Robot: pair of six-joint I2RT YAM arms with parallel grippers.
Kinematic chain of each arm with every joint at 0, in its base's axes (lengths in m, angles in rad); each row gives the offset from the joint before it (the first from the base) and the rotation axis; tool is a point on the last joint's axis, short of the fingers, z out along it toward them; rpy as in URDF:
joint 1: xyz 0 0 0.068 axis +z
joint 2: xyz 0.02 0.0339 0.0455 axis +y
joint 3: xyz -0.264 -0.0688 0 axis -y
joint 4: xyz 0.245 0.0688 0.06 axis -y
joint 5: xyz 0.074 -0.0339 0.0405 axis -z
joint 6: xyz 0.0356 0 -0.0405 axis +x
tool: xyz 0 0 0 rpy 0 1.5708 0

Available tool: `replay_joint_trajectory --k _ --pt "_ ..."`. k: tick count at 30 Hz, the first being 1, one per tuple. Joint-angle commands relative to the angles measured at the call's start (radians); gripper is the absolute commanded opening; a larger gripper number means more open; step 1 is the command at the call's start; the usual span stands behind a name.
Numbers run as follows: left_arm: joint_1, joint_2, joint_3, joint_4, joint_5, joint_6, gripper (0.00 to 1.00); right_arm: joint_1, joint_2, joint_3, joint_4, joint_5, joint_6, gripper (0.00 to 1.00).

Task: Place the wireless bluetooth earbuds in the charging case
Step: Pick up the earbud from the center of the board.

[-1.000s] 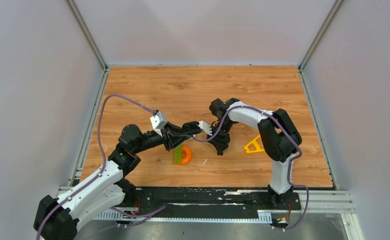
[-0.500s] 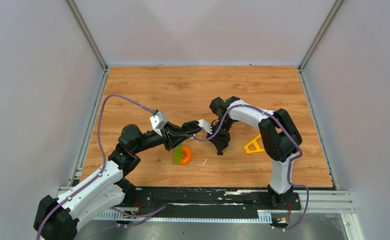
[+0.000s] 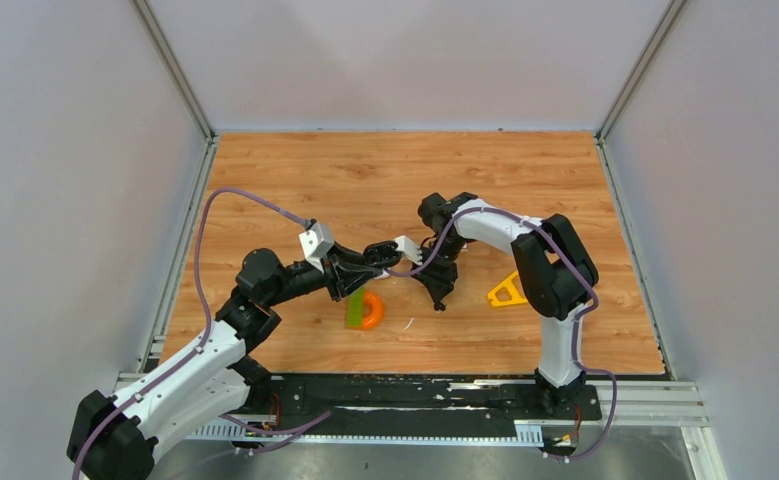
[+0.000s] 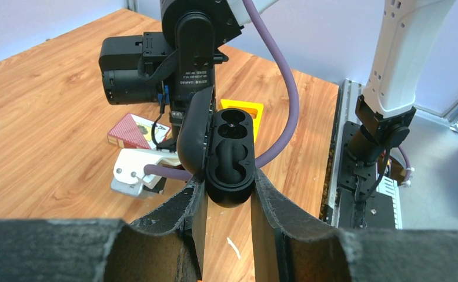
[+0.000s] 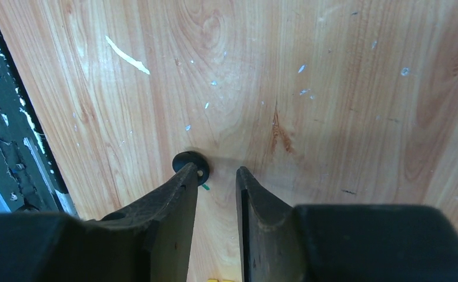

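Both bent inward: left arm [image 3: 285, 283] clamps charging case [image 4: 231, 154], right arm [image 3: 495, 228] points down.

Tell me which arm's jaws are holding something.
The left gripper: its jaws clamp the open black charging case. The right gripper's jaws hold nothing, with a black earbud on the table just outside them.

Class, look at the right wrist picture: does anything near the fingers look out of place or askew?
Yes. The small black knobby earbud lies off-centre on the wooden table, partly behind one of the fingers of the right gripper, not in their gap. A thin white sliver lies farther off.
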Motion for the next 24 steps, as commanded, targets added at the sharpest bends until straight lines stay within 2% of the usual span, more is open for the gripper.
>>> replay_joint_trajectory --k 1,13,24 --pt "0.001 -0.004 0.034 0.009 0.019 0.005 0.01 -0.008 -0.003 0.006 0.013 -0.012 -0.001 0.32" --pt "0.001 0.006 0.034 0.02 0.026 -0.003 0.01 -0.008 -0.034 -0.03 -0.035 -0.044 -0.017 0.34" --pt "0.001 0.005 0.034 0.02 0.026 -0.003 0.01 -0.008 0.001 -0.004 -0.072 -0.09 -0.021 0.29"
